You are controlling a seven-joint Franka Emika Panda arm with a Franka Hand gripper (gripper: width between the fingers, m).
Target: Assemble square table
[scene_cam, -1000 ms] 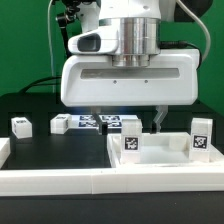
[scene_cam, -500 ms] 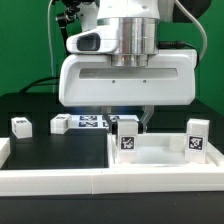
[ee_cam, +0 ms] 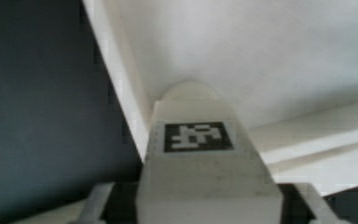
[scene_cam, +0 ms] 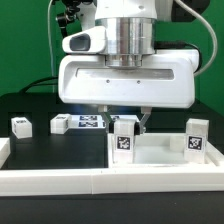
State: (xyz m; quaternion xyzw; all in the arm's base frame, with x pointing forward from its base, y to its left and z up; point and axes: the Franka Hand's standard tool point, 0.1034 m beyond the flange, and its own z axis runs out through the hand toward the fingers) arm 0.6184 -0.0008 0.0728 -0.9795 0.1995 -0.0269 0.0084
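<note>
The square table's white slab (scene_cam: pixel 160 160) lies flat at the exterior view's right, its raised rim toward the camera. A short white tagged leg (scene_cam: pixel 124 140) stands upright at the slab's left corner, and my gripper (scene_cam: pixel 126 122) is shut on its upper part. In the wrist view the same leg (ee_cam: pixel 201 150) runs out from between my fingers (ee_cam: pixel 115 196) over the slab (ee_cam: pixel 247 50). A second leg (scene_cam: pixel 197 137) stands at the slab's right side. Two more legs (scene_cam: pixel 20 125) (scene_cam: pixel 60 124) lie loose on the black table at the left.
The marker board (scene_cam: pixel 88 123) lies flat behind the gripper, between the loose legs and the slab. A long white barrier rail (scene_cam: pixel 50 181) runs along the front edge. Green backdrop and the arm's white body fill the back.
The jaws have closed from wide open onto the upright leg. The leg has shifted slightly toward the exterior view's left, and the gripper body has turned in place.
</note>
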